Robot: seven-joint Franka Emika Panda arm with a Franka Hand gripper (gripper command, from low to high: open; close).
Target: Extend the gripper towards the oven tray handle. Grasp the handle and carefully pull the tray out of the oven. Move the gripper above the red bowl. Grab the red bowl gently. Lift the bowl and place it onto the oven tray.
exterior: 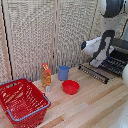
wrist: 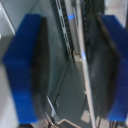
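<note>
In the exterior view my gripper [exterior: 101, 60] hangs at the front of the black oven [exterior: 121, 46] on the right, over the dark wire tray [exterior: 116, 65]. In the wrist view the gripper [wrist: 70, 67] is open, with one blue finger [wrist: 27, 65] on each side. Thin bars of the tray [wrist: 84, 75] run between the fingers, and the picture is blurred. I cannot tell whether the fingers touch a bar. The red bowl [exterior: 70, 87] sits on the wooden table, well to the exterior view's left of the gripper, and is empty.
A long dark slatted wire rack [exterior: 92, 73] lies in front of the oven. A blue cup [exterior: 63, 73] and an orange box [exterior: 46, 76] stand behind the bowl. A large red wire basket [exterior: 22, 102] sits at the front left. Folding screens stand behind.
</note>
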